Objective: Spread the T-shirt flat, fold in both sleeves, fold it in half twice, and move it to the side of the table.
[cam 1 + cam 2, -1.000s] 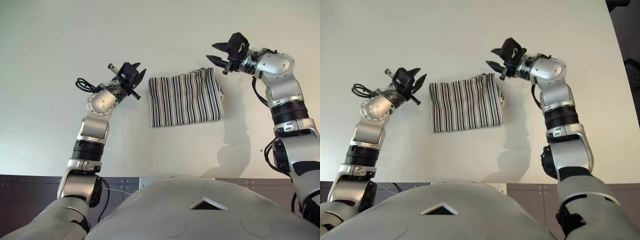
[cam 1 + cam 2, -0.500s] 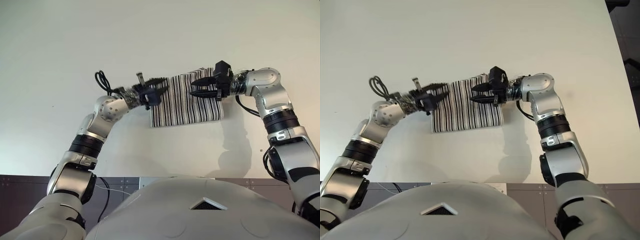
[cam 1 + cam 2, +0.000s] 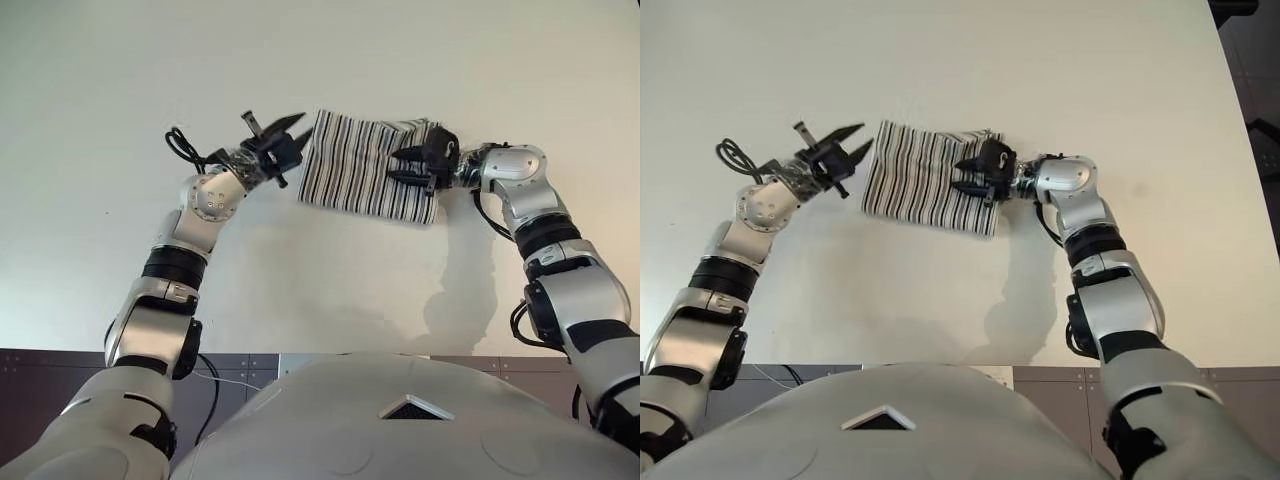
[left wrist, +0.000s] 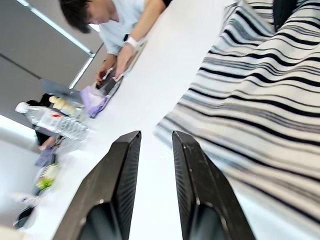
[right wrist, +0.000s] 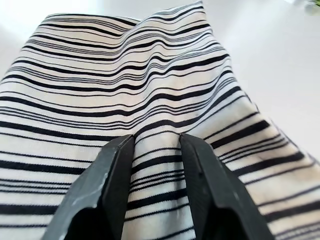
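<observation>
The folded black-and-white striped T-shirt (image 3: pixel 350 172) lies tilted on the white table (image 3: pixel 300 290), between my two arms. My right gripper (image 3: pixel 398 167) rests on the shirt's right part, open, with its fingertips (image 5: pixel 117 165) pressed onto the cloth and a low ridge of fabric (image 5: pixel 156 120) between them. My left gripper (image 3: pixel 300 127) is open just off the shirt's left edge, holding nothing. In the left wrist view the striped cloth (image 4: pixel 260 100) lies close beside the two dark fingers (image 4: pixel 125 170).
The table's right edge (image 3: pixel 1240 130) runs close to my right arm. Bottles and small items (image 4: pixel 55 120) stand at the table's far end in the left wrist view. Bare tabletop lies in front of the shirt and to its left.
The shirt has slid farther away and turned, with my right gripper moving along on it. My left gripper has drawn back off the shirt's left edge.
</observation>
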Robot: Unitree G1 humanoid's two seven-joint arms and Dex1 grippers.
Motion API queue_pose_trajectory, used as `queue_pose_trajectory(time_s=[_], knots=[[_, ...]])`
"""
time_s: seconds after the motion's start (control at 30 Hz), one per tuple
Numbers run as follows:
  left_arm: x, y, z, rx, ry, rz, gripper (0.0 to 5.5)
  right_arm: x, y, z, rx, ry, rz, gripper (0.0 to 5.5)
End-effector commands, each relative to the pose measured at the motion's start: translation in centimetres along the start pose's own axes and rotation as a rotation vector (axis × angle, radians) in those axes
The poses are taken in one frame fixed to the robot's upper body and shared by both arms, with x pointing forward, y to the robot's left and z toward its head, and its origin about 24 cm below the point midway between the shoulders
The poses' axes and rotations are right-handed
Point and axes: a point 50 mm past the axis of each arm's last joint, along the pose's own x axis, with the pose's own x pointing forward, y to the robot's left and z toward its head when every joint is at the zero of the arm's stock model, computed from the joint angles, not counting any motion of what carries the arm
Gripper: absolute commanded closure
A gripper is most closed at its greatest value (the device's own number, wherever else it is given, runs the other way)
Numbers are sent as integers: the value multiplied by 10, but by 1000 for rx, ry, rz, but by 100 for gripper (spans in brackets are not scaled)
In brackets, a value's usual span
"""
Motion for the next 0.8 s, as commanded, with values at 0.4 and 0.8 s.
queue_pose_trajectory(time_s=[0.4, 0.8], knots=[[0, 1, 30, 39, -67, 124, 438, -190, 15, -148, 703, 531, -1057, 384], [-6, 13, 46, -7, -105, 247, 438, -158, -36, -45, 174, -70, -1072, 384]])
